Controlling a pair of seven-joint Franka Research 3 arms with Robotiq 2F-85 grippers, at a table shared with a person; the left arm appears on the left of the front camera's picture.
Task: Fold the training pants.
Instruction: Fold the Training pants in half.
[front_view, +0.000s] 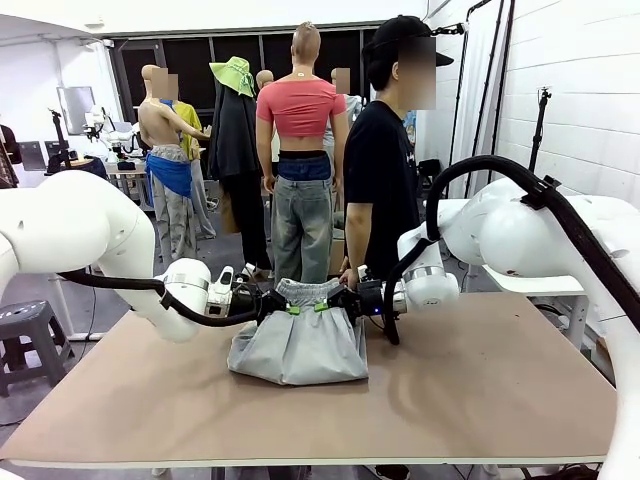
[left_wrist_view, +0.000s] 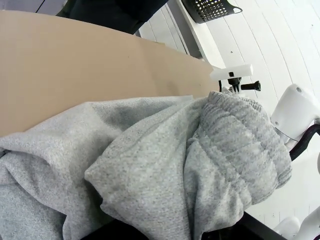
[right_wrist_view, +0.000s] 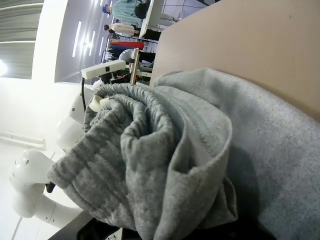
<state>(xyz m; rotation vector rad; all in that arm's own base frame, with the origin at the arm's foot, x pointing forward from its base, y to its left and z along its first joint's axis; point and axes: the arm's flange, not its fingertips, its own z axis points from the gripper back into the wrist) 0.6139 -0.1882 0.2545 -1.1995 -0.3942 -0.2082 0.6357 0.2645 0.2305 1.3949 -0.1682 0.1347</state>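
Both jaws are seen from the front clamped on the training pants (front_view: 298, 340): the left gripper (front_view: 291, 306) and right gripper (front_view: 322, 305) pinch the waistband, close together, above the table (front_view: 480, 390). The fabric hangs down toward the robot, its long axis running away from the jaws. From each wrist, bunched waistband is seen pressed between closed fingers; neither arm is nearer.

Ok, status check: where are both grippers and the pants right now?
Left gripper and right gripper both shut on the training pants at the waistband, lifted off the table. Lower fabric rests bunched. Person stands behind, hands clear.
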